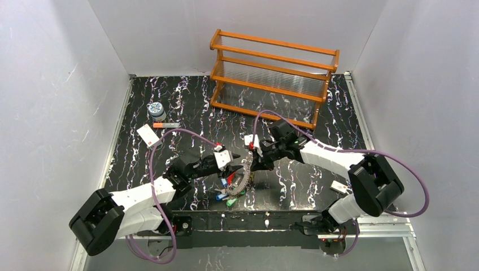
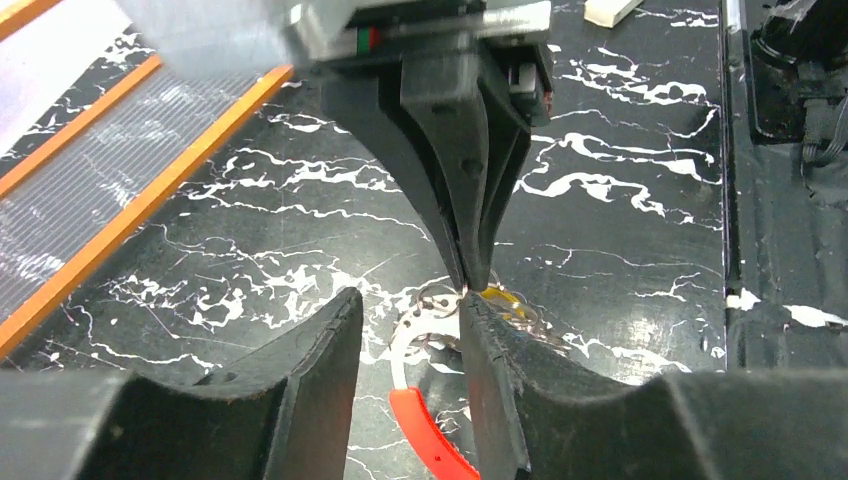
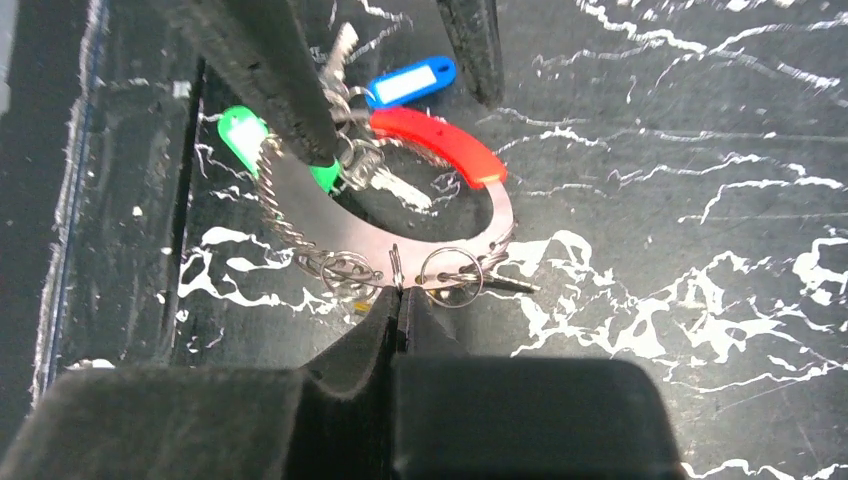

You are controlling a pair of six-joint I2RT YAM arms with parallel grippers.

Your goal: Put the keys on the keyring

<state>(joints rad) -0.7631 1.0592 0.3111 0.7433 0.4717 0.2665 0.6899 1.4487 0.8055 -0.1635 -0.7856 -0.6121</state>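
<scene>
- Keyring (image 3: 420, 235): thin silvery loop with a curved red piece (image 3: 440, 145). It hangs from the right gripper over the black marbled table (image 1: 316, 169), toward the near edge, between the two arms.
- keys (image 3: 405, 190) are bunched at one side of the loop: blue tag (image 3: 410, 82), green tag (image 3: 240, 130), a bare metal blade between them. A short chain (image 3: 275, 210) runs along the loop. Can't tell whether every key is actually threaded on.
- right gripper (image 3: 400, 300): pinched tight. The tips meet on what looks like a small split ring (image 3: 395, 265) standing on edge at the loop's rim. It could be the loop's own edge, too fine to be sure.
- left gripper (image 2: 408, 310): jaws apart, straddling the loop from the opposite side, nothing clamped. One finger sits right by the key bunch.
- Handling guess: everything is light, hard, thin and slick. The loop is stiff but springy and likely to swing or twist in the grip if nudged. The keys dangle loose.
- Where to grab: take the loop by the red piece or the flat band, which are wider and less slippery. Take a key by its plastic tag, not the blade.
- Risk: the split ring popping out of a fingertip pinch.
</scene>
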